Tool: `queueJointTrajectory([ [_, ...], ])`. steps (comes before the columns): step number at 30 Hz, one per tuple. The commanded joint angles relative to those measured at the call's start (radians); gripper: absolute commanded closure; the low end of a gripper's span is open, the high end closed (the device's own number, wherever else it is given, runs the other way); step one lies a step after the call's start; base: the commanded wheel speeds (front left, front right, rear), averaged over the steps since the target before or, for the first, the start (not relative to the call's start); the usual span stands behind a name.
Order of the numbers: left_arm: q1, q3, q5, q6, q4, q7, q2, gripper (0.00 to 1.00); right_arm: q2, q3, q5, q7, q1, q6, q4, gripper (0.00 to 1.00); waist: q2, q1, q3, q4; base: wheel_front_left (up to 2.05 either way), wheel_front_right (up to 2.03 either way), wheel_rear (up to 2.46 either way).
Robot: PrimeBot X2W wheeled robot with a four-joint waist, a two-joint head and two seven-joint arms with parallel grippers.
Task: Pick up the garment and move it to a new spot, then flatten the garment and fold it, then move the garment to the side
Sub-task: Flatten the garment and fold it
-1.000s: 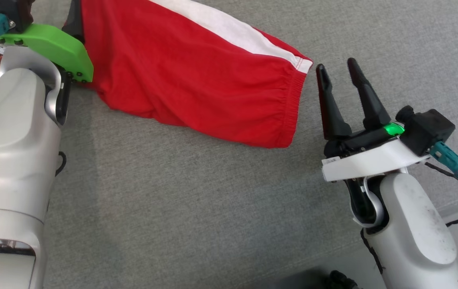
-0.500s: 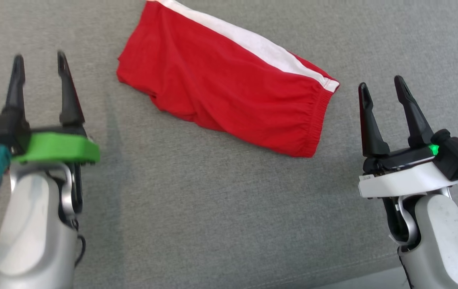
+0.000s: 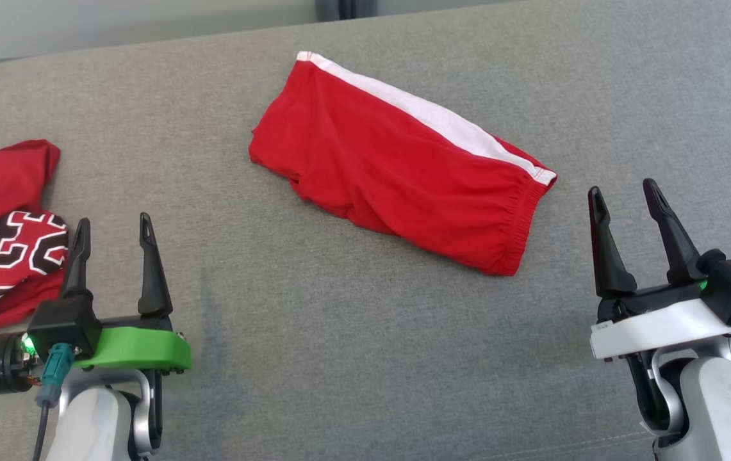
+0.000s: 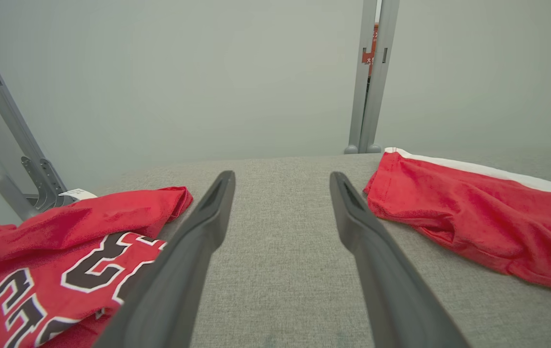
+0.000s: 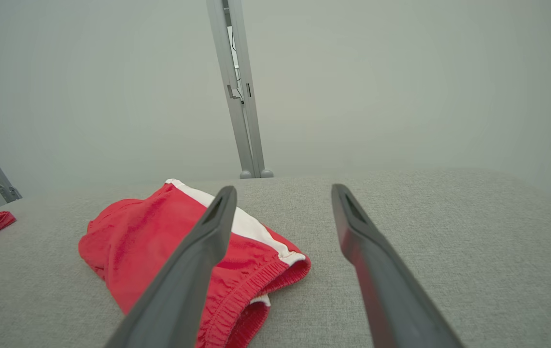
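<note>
Red shorts [image 3: 397, 173], folded, on grey counter [image 3: 339, 358]; long axis diagonal, waistband nearest right end effector [image 3: 628, 198]. Left end effector [image 3: 112, 230] farther off. Both gape empty.

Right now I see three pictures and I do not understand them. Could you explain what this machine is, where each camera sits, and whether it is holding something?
This is a wheeled robot with two arms. The head view looks down at a grey padded surface. Its left gripper, on a green mount, and its right gripper, on a white mount, each have two long dark fingers. The other two pictures come from cameras on the wrists, each looking along that arm's fingers. Folded red shorts with a white stripe lie in the middle, and a red jersey with numbers lies at the left. Both grippers are open and hold nothing.
</note>
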Motion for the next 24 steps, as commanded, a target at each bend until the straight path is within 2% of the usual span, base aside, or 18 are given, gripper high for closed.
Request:
queueJointTrajectory([
  [1,0.018,0.003,0.001,0.007,-0.003,0.001,0.001,0.00,0.001,-0.002,-0.001,0.004,0.014,-0.001,-0.007,0.00,0.0000,0.0000,-0.020,0.014,0.00,0.00,0.00],
  [17,0.009,-0.009,-0.004,0.011,-0.019,0.015,0.025,0.00,0.014,-0.009,0.011,0.018,0.031,-0.001,-0.036,0.00,0.0000,0.0000,-0.003,0.015,0.00,0.00,0.00],
  [20,-0.045,-0.024,0.001,-0.008,-0.025,0.027,0.032,0.00,0.016,-0.013,0.014,0.020,0.018,-0.001,-0.043,0.00,0.0000,0.0000,0.022,0.017,0.00,0.00,0.00],
  [24,-0.156,-0.062,0.000,-0.060,-0.003,0.076,0.041,0.00,0.020,-0.014,0.009,0.021,-0.007,-0.001,-0.057,0.00,0.0000,0.0000,0.070,0.014,0.00,0.00,0.00],
])
